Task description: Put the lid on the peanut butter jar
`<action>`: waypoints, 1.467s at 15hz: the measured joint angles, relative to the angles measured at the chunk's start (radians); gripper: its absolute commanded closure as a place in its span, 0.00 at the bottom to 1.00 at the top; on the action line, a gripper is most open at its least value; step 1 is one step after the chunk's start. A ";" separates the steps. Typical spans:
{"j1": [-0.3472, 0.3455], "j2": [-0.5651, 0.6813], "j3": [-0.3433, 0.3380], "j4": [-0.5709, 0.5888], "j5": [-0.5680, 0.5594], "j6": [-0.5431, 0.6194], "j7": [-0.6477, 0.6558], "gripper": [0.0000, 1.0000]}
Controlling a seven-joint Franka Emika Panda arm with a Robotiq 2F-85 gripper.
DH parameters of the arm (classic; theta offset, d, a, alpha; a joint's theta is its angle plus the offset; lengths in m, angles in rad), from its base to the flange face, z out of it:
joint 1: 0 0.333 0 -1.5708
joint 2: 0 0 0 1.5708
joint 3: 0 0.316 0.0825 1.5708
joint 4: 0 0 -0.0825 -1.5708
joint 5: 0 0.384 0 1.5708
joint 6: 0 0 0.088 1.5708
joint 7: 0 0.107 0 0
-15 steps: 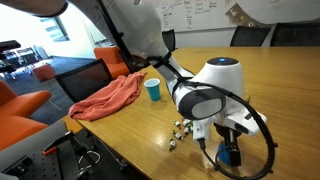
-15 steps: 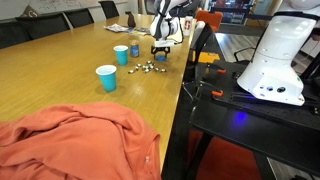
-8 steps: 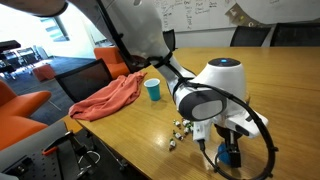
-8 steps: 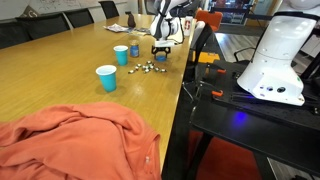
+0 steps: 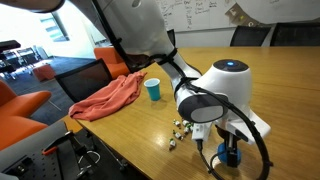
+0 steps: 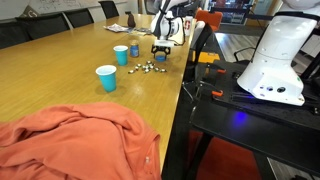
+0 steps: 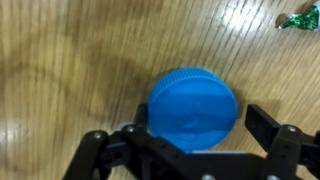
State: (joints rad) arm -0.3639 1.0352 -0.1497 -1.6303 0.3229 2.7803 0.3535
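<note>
Tabletop (image 7: 60, 60) bears lid (image 7: 193, 108) inside spread hand (image 7: 200, 128), green wrapper (image 7: 300, 19) well apart.

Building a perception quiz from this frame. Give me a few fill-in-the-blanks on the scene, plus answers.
1. In the wrist view, the lid is coloured ____.
2. The gripper has one finger on each ____ of the lid.
3. The table is made of ____.
4. The small wrapped sweet at the upper right of the wrist view is coloured ____.

Answers: blue; side; wood; green.
</note>
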 measured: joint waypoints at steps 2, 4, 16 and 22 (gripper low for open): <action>-0.016 -0.004 0.015 0.000 0.015 0.000 -0.001 0.28; -0.025 -0.006 0.022 0.000 0.022 0.000 -0.001 0.44; 0.000 -0.117 0.006 0.008 0.022 -0.069 0.000 0.46; 0.039 -0.189 0.000 0.152 0.005 -0.272 -0.001 0.46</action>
State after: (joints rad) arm -0.3244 0.8465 -0.1498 -1.4781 0.3280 2.5081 0.3529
